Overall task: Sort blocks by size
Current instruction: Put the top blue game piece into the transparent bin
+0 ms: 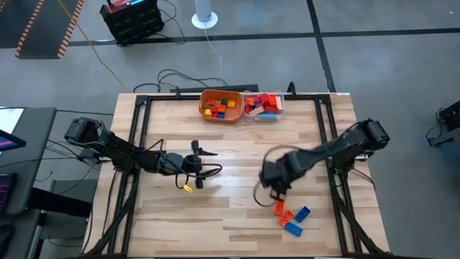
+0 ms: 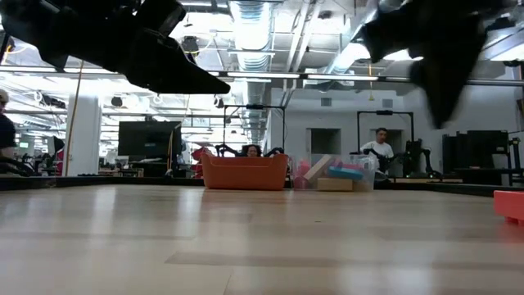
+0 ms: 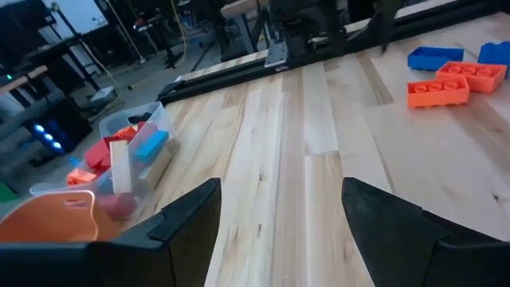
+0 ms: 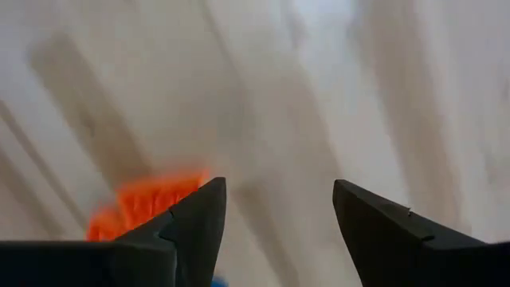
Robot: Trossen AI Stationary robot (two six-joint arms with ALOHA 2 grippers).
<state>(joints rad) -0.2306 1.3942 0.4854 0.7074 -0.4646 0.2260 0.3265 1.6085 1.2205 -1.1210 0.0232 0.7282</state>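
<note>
The right gripper [image 1: 277, 196] is held with its fingers apart and empty, low over the pale wooden table [image 1: 237, 216], just beside a loose group of plastic toy bricks — two orange [image 1: 283, 213] and two blue [image 1: 297, 221] — lying on the table's front right part. In the right wrist view an orange blur is seen past the fingers. The left gripper [image 1: 199, 167] is positioned left of centre, fingers likewise spread and empty, with a small yellow tag hanging on its cable. At the far edge, an orange plastic bowl [image 1: 221, 105] and a clear plastic container [image 1: 263, 106] — each filled with mixed bricks — are placed side by side.
</note>
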